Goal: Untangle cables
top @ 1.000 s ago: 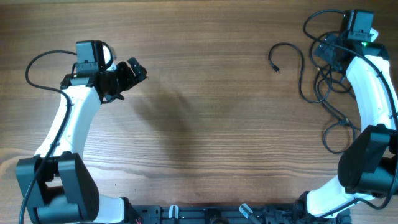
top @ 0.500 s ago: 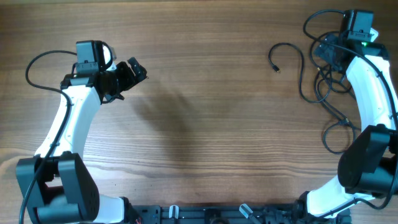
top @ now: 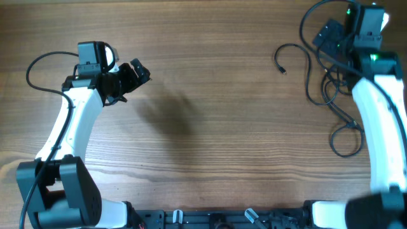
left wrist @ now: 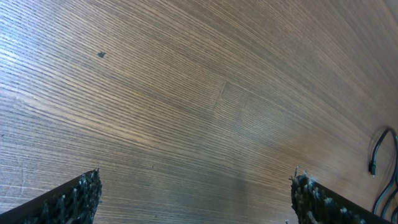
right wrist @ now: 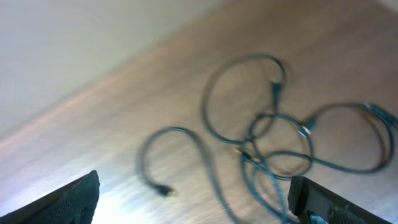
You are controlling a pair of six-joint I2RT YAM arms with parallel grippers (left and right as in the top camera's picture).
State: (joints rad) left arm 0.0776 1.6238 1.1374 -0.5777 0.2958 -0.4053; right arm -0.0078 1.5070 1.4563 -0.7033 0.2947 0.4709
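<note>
Overhead camera looks straight down on the whole table (top: 216, 127). Both wrist cameras face its surface obliquely at close range; all three views share the cables (top: 327, 86).

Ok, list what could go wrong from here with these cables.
1. The cables lie in overlapping loops in front of the open right gripper. Closing on a crossing could pinch two strands and tighten the tangle.
2. The open left gripper hangs over the table far from them, so a one-sided pull may drag the whole bunch.
3. The right arm's own wire loops close by and might snag.
</note>
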